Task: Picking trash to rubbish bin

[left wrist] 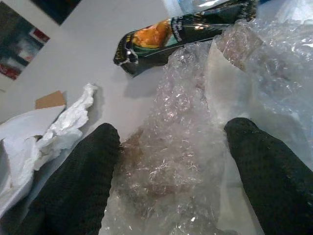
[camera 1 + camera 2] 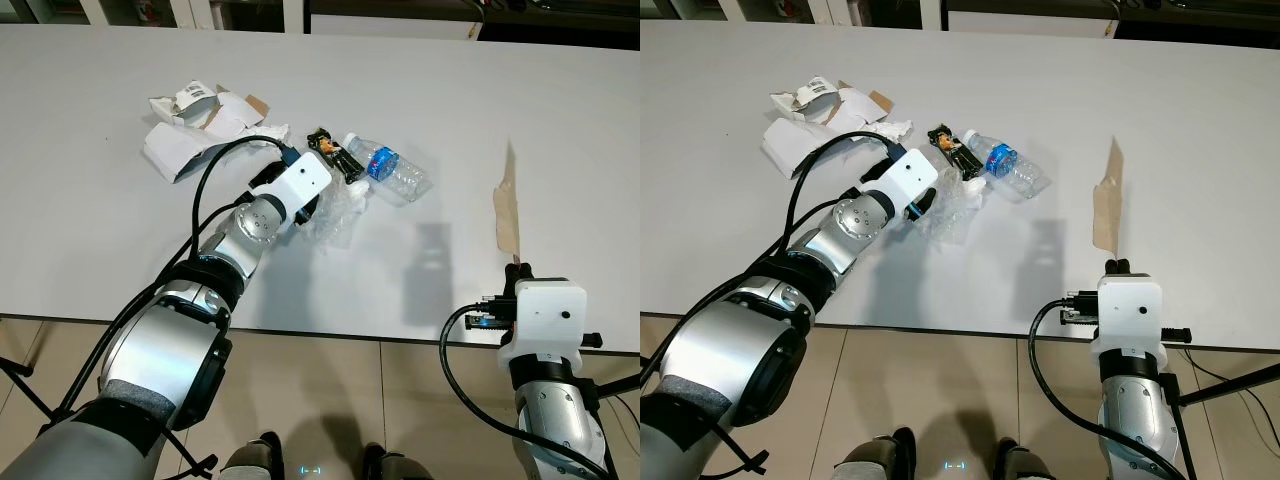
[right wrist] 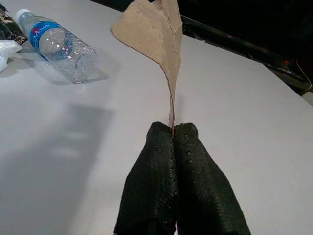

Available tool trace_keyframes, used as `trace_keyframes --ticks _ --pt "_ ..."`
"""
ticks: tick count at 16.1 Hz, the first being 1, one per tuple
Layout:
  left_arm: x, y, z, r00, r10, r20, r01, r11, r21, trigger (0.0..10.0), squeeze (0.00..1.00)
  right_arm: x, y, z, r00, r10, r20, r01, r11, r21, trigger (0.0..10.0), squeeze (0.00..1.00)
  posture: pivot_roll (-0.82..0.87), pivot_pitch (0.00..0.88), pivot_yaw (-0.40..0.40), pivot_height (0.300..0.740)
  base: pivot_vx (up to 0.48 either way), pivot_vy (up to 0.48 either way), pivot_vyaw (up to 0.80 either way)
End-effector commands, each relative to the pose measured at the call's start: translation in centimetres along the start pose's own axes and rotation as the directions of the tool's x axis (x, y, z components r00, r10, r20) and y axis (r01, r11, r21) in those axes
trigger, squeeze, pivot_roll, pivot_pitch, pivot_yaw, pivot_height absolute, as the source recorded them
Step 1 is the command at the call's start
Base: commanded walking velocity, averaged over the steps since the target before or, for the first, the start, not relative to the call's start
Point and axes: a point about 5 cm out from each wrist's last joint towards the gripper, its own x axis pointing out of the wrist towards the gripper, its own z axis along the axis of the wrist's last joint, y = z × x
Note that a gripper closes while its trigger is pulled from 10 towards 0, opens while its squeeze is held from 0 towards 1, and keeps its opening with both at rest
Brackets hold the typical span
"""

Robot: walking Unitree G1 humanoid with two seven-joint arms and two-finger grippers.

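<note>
I have the left gripper (image 1: 171, 191) spread wide over the bubble wrap (image 1: 195, 147), one black finger on each side of the crumpled clear sheet, so the wrap lies straight ahead between the fingers and only a squeeze is wanted. It sits on the white table (image 2: 120, 260) just beside the plastic bottle (image 2: 388, 168), towards me, with the dark snack wrapper (image 1: 181, 34) just beyond it, beside the bottle, and torn white cardboard (image 2: 190, 125) well left of the bottle. My right gripper (image 3: 172, 134) is clenched on the brown cardboard scrap (image 3: 156, 29), standing on edge, right of the bottle. I think the wrap is loose, though its folds blur together
</note>
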Motion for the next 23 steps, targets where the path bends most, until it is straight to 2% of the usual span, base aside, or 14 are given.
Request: trace_keyframes --ticks 1,5,12,15,18,23 --pt "-0.7 -3.5 -4.1 0.971 -0.171 -0.167 0.165 0.985 -0.048 0.0 0.0 -0.3 -0.1 0.2 1.0 0.0 -0.003 0.0 1.0 -0.005 10.0 0.09 -0.04 0.228 0.001 0.74 0.0 0.0 0.0" --pt "-1.0 -4.1 -4.8 0.952 -0.243 -0.184 0.23 0.969 -0.087 0.0 0.0 -0.2 0.0 0.1 1.0 0.006 -0.008 -0.006 1.0 -0.001 10.0 0.09 -0.04 0.226 0.004 0.74 0.0 0.0 0.0" --pt "-1.0 -3.8 -5.0 0.955 -0.234 -0.181 0.218 0.97 -0.106 0.0 0.0 -0.3 0.0 -0.1 1.0 0.006 -0.012 -0.006 1.0 0.003 10.0 0.09 -0.04 0.221 0.007 0.74 0.0 0.0 0.0" --pt "-0.9 -3.0 -4.7 0.973 -0.172 -0.156 0.146 0.976 -0.163 0.0 0.0 -0.1 -0.1 -0.1 1.0 0.004 -0.01 -0.004 1.0 0.001 10.0 0.09 -0.04 0.219 0.004 0.74 0.0 0.0 0.0" --pt "-1.0 -1.6 -4.8 0.991 -0.045 -0.125 0.018 0.978 -0.209 0.0 0.0 0.1 -0.2 -0.1 1.0 0.002 -0.005 -0.002 1.0 -0.003 10.0 0.09 -0.03 0.211 0.001 0.74 0.0 0.0 0.0" --pt "-1.5 -0.3 -5.1 0.989 0.132 -0.071 -0.146 0.96 -0.239 0.0 0.0 0.6 -0.2 0.0 1.0 0.006 0.008 -0.006 1.0 -0.005 10.0 0.09 -0.01 0.198 -0.003 0.74 0.0 0.0 0.0"
